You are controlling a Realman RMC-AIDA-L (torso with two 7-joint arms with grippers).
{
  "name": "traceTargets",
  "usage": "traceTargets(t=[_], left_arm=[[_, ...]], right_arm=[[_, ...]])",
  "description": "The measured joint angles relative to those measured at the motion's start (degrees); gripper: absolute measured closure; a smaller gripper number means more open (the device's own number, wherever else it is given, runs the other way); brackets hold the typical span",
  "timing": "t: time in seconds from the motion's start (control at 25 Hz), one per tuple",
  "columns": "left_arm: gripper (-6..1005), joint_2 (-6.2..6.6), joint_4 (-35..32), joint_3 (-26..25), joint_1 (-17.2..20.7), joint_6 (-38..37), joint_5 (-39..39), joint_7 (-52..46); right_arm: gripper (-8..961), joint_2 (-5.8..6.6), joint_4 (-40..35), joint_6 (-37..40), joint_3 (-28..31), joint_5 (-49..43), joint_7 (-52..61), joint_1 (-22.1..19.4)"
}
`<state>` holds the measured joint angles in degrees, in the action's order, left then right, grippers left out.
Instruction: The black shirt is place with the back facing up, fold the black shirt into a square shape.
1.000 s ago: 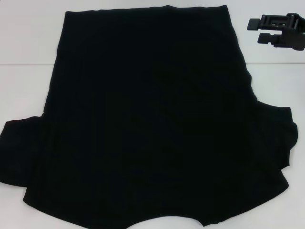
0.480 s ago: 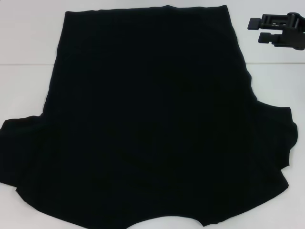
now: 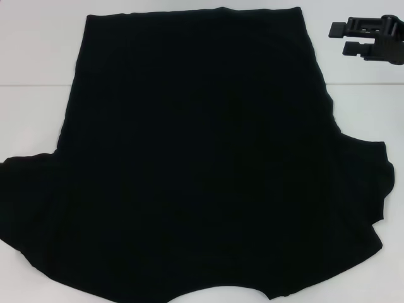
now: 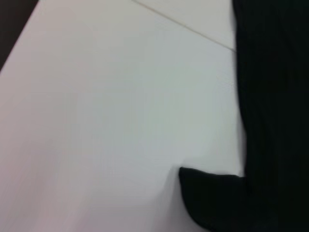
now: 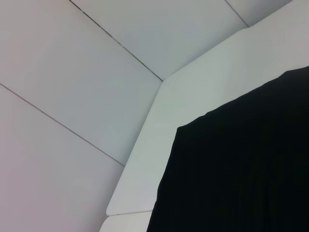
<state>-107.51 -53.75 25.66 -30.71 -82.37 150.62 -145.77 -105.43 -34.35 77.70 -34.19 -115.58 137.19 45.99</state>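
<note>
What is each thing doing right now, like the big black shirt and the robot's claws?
Large plain black fabric shirt: spread flat, unfolded, both sleeves out.
Black right gripper: open, holding nothing, past the shirt's far right corner.
Left gripper: out of sight.
White table: under the shirt.

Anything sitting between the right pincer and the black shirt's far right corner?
Nothing: in the head view only bare white table separates the right pincer from the black shirt; they are apart.
</note>
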Motion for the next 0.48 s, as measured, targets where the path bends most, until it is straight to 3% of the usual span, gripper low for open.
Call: traceTargets(t=[0.28,0.48], left_arm=[[997,-0.22,-2.6,0.0,-3.7,-6.2,0.8,-0.2],[994,-1.81,-2.1,1.8,-6.3,-9.1,0.9,-0.8]], right_arm=[[205,0.06,-0.2,0.0,0.0,0.0,0.2,0.3],[206,0.0,-0.2,0.0,0.0,0.0,0.2,0.4]])
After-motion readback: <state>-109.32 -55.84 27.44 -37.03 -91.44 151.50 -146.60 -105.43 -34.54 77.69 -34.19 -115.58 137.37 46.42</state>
